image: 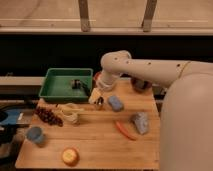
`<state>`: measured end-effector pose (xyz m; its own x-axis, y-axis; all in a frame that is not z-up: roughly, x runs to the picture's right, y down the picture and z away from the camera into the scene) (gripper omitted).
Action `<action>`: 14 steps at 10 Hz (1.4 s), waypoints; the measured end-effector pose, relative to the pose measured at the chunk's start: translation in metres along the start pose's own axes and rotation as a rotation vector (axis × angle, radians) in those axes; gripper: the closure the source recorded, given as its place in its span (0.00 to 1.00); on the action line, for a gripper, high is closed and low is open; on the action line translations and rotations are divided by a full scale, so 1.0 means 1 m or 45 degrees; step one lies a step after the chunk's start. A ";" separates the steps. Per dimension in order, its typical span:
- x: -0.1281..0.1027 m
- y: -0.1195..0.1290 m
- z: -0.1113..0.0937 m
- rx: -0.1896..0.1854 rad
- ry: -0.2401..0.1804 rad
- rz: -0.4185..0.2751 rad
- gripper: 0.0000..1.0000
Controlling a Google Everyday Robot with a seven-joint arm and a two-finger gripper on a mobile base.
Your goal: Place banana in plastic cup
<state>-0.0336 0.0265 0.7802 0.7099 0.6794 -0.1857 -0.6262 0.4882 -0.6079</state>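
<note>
The banana is a slim pale-yellow shape lying on the wooden table, just in front of the green tray and against a whitish cup. The plastic cup, small, round and light blue, stands near the table's front left corner, far from the banana. My gripper hangs well above the table at the tray's front right corner, just right of the banana's right end. The white arm reaches in from the right.
A green tray at the back left holds a small dark object. Dark grapes, a whitish cup, a small metal cup, a blue object, a grey-blue object, a carrot and a round orange fruit lie around.
</note>
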 end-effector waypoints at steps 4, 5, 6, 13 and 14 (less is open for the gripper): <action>-0.051 0.054 0.023 -0.118 -0.021 -0.230 0.20; -0.058 0.074 0.029 -0.160 -0.024 -0.295 0.20; -0.063 0.088 0.033 -0.188 -0.027 -0.341 0.20; -0.090 0.148 0.061 -0.373 -0.056 -0.571 0.20; -0.090 0.147 0.060 -0.371 -0.057 -0.569 0.20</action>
<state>-0.2086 0.0702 0.7543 0.8683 0.4662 0.1694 -0.1463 0.5670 -0.8106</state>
